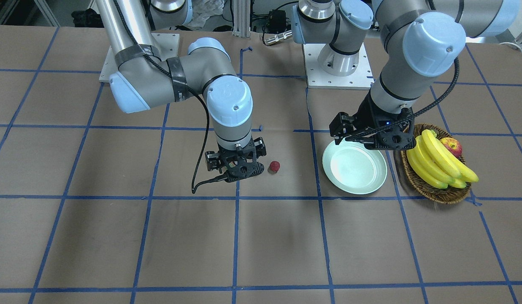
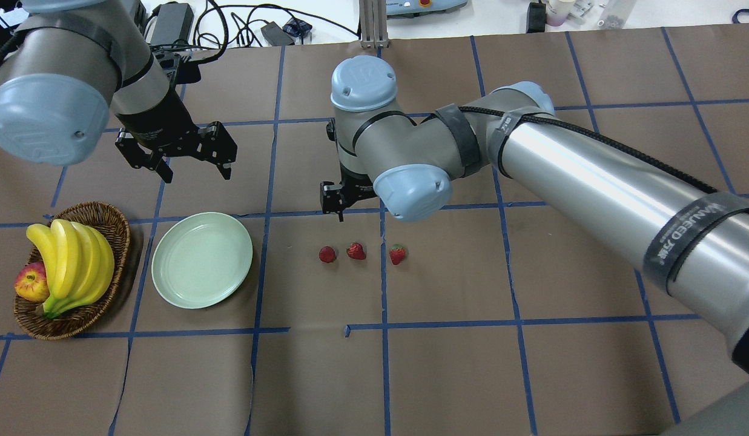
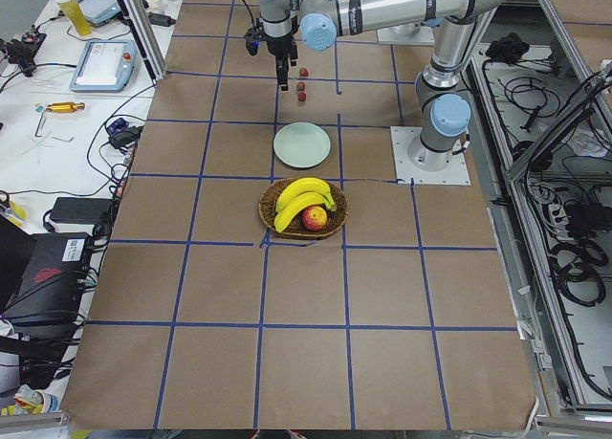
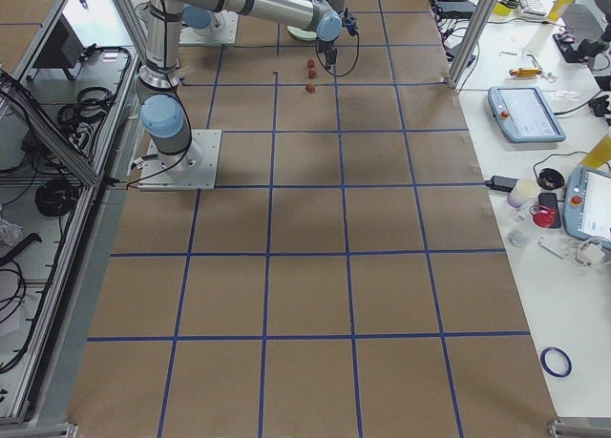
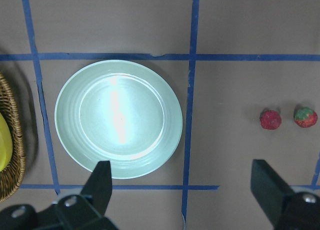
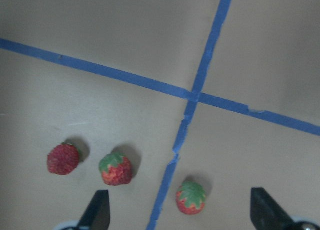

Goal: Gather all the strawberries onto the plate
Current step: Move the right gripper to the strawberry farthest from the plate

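Three strawberries [image 2: 327,254] [image 2: 356,251] [image 2: 398,254] lie in a row on the brown table, to the right of the empty mint-green plate [image 2: 202,259]. My right gripper [image 1: 236,157] hangs open and empty just above and beyond the berries. All three berries show in its wrist view [image 6: 63,159] [image 6: 116,169] [image 6: 190,197]. In the front view only one berry [image 1: 274,166] shows. My left gripper [image 2: 197,174] is open and empty, above the table beyond the plate. Its wrist view shows the plate [image 5: 118,118] and two berries [image 5: 270,120] [image 5: 305,117].
A brown wicker basket [image 2: 117,221] with bananas [image 2: 71,260] and an apple [image 2: 30,283] stands left of the plate, close to it. Blue tape lines cross the table. Cables and gear lie along the far edge.
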`<state>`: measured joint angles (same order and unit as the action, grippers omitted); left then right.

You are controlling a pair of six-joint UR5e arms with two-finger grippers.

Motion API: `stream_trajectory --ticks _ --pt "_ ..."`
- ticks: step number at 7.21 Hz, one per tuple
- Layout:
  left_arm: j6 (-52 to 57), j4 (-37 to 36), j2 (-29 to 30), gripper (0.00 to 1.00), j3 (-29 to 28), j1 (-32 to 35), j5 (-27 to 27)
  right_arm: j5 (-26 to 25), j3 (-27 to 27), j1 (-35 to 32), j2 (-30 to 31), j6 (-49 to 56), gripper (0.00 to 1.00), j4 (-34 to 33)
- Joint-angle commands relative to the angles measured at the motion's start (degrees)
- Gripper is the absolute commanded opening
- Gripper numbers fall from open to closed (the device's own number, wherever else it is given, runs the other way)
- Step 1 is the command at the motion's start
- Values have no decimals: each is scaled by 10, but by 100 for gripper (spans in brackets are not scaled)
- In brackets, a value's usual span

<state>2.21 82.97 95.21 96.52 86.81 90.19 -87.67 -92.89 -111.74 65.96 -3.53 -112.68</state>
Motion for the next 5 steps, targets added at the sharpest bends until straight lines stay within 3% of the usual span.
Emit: stream_trajectory --ticks 1,4,5 --pt "0 0 1 100 1 7 -1 -54 -9 14 0 84 100 24" --pt "-7 0 5 100 2 31 1 -37 -39 14 -11 105 100 21" --pt "-6 0 5 100 2 31 1 9 -42 14 -13 99 100 19"
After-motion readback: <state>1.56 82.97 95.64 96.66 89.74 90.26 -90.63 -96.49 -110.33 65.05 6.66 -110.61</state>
